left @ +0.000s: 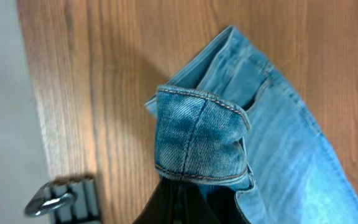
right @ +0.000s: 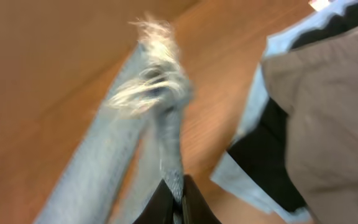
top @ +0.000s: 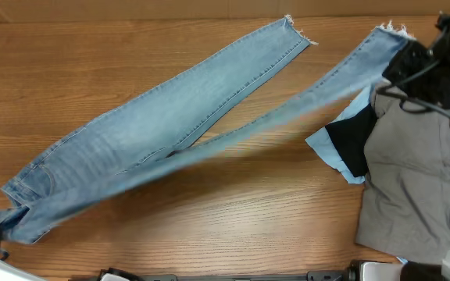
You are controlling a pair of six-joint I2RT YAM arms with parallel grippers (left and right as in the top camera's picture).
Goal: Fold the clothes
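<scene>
— Where are the jeans point(top: 155, 133)?
— Spread across the counter point(top: 209, 242), beside the grey garment point(top: 412, 179). One leg lies flat; the other is stretched out, blurred, with its frayed hem nearest the grey garment.
— And the grippers?
— The left gripper point(left: 188, 186) has its jaws clamped on the waistband, at the end farthest from the grey garment. The right gripper point(right: 178, 190) pinches the frayed hem.

The right arm point(top: 414, 59) is black with looping cables point(top: 424, 107).

Faded light-blue denim jeans point(top: 155, 129) with frayed hems on a smooth wood-grain table point(top: 209, 226); matt grey cloth point(top: 412, 179) nearby.
</scene>
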